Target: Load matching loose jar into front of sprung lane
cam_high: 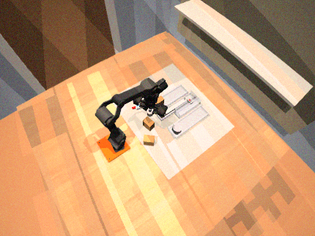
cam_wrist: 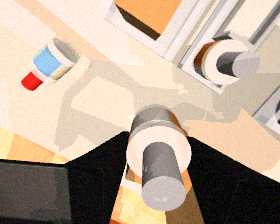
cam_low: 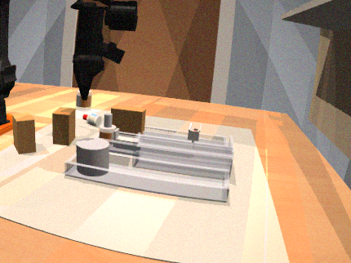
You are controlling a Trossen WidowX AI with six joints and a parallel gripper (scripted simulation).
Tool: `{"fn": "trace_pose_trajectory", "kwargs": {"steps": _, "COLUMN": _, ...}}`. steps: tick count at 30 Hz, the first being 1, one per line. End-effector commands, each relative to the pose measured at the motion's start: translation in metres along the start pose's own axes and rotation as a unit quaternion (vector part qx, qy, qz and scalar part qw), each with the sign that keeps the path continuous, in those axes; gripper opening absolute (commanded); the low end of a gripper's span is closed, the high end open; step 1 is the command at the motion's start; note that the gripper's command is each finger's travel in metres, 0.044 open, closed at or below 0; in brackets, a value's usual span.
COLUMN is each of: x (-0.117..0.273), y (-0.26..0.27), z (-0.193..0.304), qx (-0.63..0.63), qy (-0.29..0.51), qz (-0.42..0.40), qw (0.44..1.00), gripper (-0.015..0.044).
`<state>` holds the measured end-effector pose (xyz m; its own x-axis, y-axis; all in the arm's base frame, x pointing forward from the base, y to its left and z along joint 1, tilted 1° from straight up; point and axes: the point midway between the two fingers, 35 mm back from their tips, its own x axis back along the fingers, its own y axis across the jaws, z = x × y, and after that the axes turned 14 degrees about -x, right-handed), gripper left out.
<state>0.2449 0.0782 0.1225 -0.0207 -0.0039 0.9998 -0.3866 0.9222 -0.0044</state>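
Right now, your gripper (cam_high: 149, 110) (cam_low: 85, 98) (cam_wrist: 156, 140) is clasping the grey-capped jar (cam_high: 149, 111) (cam_low: 84, 100) (cam_wrist: 159, 150) above the desk (cam_high: 121, 189) (cam_low: 274, 122) (cam_wrist: 15, 145), near the lane's front; lowering carelessly risks clipping the seated jar (cam_low: 108, 129) (cam_wrist: 225, 62) (tall caps tip easily).

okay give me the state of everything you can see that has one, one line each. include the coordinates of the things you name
Hand (cam_low: 84, 98) (cam_wrist: 156, 140): shut on the jar
Held jar (cam_low: 82, 100) (cam_wrist: 159, 150): upright, off the mat
Lane jar (cam_low: 108, 128) (cam_wrist: 220, 61): upright, in the sprung lane
Red-capped jar (cam_low: 93, 118) (cam_wrist: 52, 61): lying on its side
Gray cylinder (cam_high: 176, 130) (cam_low: 93, 157): upright, in the nearest tray of the exterior view
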Motion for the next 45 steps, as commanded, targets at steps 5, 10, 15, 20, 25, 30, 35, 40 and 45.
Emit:
{"fn": "trace_pose_trajectory", "kwargs": {"steps": 5, "x": -0.012, "y": -0.025, "z": -0.017, "qx": -0.179, "qy": -0.004, "qz": -0.003, "qw": 0.984, "gripper": 0.0000}}
{"fn": "trace_pose_trajectory", "kwargs": {"steps": 10, "x": -0.017, "y": -0.034, "z": -0.021, "qx": -0.234, "qy": -0.005, "qz": -0.004, "qw": 0.972, "gripper": 0.0000}}
{"fn": "trace_pose_trajectory", "kwargs": {"steps": 15, "x": -0.019, "y": -0.034, "z": -0.021, "qx": -0.234, "qy": -0.005, "qz": -0.004, "qw": 0.972, "gripper": 0.0000}}
{"fn": "trace_pose_trajectory", "kwargs": {"steps": 20, "x": -0.032, "y": -0.034, "z": -0.022, "qx": -0.234, "qy": -0.005, "qz": -0.004, "qw": 0.972, "gripper": 0.0000}}
{"fn": "trace_pose_trajectory", "kwargs": {"steps": 25, "x": -0.041, "y": -0.034, "z": -0.022, "qx": -0.234, "qy": -0.005, "qz": -0.004, "qw": 0.972, "gripper": 0.0000}}
{"fn": "trace_pose_trajectory", "kwargs": {"steps": 30, "x": -0.041, "y": -0.034, "z": -0.023, "qx": -0.234, "qy": -0.005, "qz": -0.004, "qw": 0.972, "gripper": 0.0000}}
{"fn": "trace_pose_trajectory", "kwargs": {"steps": 35, "x": -0.041, "y": -0.034, "z": -0.025, "qx": -0.234, "qy": -0.005, "qz": -0.004, "qw": 0.972, "gripper": 0.0000}}
{"fn": "trace_pose_trajectory", "kwargs": {"steps": 40, "x": -0.041, "y": -0.035, "z": -0.027, "qx": -0.234, "qy": -0.005, "qz": -0.004, "qw": 0.972, "gripper": 0.0000}}
{"fn": "trace_pose_trajectory", "kwargs": {"steps": 45, "x": -0.041, "y": -0.035, "z": -0.029, "qx": -0.234, "qy": -0.005, "qz": -0.004, "qw": 0.972, "gripper": 0.0000}}
